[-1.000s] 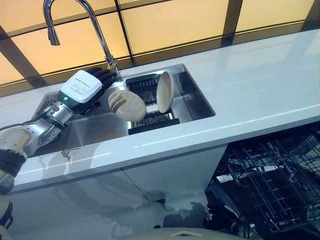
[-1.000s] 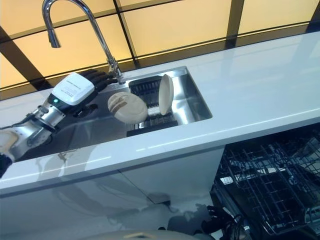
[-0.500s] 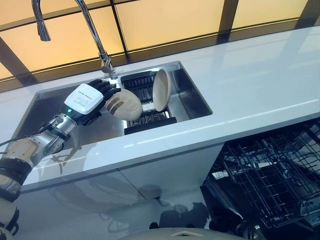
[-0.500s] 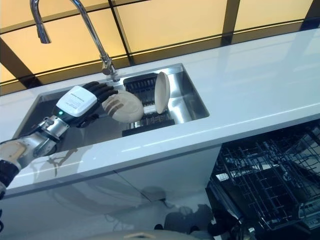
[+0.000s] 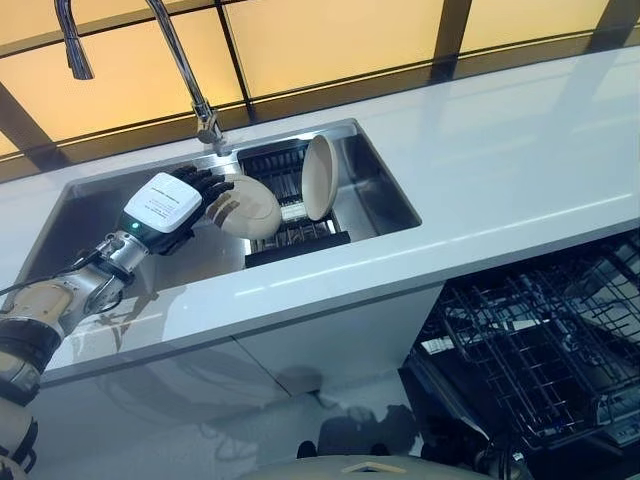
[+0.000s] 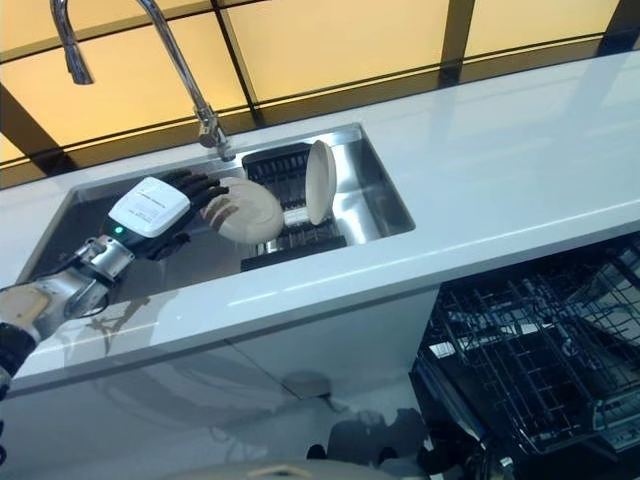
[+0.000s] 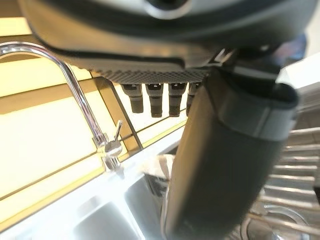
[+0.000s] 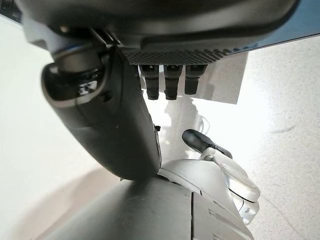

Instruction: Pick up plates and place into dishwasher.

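A beige plate (image 5: 250,205) leans tilted against the black dish rack (image 5: 295,237) inside the steel sink (image 5: 90,200). A second beige plate (image 5: 318,177) stands upright on edge in the rack just right of it. My left hand (image 5: 165,205) is down in the sink, left of the leaning plate. Its dark fingers (image 5: 207,187) are straight and spread against the plate's left rim, nothing clasped. My right hand (image 8: 115,125) hangs over the pale floor with relaxed fingers, holding nothing.
A tall curved faucet (image 5: 180,60) rises behind the sink, close above my left hand. White countertop (image 5: 500,160) stretches to the right. Below it at the lower right, the dishwasher's wire rack (image 5: 540,350) is pulled out and open.
The camera has shifted a little. My left hand has come down from beside the faucet base and closer to the leaning plate, its fingers now at the plate's left rim.
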Motion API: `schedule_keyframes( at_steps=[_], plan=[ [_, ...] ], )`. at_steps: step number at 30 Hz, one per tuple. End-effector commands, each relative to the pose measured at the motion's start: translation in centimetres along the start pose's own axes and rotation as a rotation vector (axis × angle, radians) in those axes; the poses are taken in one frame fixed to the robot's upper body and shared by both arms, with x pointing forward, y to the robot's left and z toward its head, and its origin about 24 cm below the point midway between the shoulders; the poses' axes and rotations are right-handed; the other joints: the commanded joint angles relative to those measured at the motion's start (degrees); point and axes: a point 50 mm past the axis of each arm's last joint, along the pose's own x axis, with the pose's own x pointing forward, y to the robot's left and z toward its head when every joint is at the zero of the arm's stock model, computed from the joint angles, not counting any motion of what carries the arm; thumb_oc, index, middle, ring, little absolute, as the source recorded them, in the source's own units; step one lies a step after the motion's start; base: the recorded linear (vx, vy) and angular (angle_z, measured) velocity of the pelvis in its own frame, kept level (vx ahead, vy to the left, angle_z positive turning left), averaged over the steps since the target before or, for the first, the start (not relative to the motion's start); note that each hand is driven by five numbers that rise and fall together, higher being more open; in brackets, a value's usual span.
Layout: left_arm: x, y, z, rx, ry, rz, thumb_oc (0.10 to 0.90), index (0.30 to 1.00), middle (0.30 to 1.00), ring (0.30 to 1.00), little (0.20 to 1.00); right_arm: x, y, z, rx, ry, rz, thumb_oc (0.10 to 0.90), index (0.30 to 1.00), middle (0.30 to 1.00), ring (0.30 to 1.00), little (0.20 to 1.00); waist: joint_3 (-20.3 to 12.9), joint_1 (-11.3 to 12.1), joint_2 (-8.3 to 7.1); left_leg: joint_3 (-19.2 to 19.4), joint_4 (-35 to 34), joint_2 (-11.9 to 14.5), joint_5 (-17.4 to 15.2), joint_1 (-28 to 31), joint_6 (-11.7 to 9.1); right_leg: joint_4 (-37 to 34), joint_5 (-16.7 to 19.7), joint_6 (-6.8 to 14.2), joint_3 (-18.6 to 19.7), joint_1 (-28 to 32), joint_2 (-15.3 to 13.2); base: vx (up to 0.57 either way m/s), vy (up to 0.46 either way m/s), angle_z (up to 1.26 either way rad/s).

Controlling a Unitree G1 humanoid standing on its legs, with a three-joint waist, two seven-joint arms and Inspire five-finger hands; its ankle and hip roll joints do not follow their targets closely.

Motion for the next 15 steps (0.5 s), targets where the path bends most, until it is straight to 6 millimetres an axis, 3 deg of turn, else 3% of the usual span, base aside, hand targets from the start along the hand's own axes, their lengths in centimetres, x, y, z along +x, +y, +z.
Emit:
schedule_keyframes(
  at_steps=[1, 15],
  plan=[
    [1.71, 5.67, -4.40, 0.098, 0.166, 0.263, 0.800, 0.900, 0.900, 0.900, 0.900, -0.17, 0.27, -0.49, -0.050, 0.003, 0.035, 0.800, 0.900, 0.900, 0.900, 0.900, 0.1, -0.4, 0.22, 3.6, 0.4, -5.5, -9.8, 2.2, 4.3, 0.3, -3.4, 3.5, 5.5, 0.3, 1.4, 0.00, 0.000, 0.00],
    [2.14, 5.37, -4.10, 0.105, 0.165, 0.278, 0.800, 0.900, 0.900, 0.900, 0.900, -0.25, -0.07, -0.45, -0.040, -0.005, 0.028, 0.800, 0.900, 0.900, 0.900, 0.900, 1.2, -1.0, 0.03, 4.5, 0.4, -5.1, -9.6, 2.0, 4.3, 0.3, -3.0, 3.6, 6.4, -0.1, 1.4, 0.00, 0.006, -0.02]
  ],
)
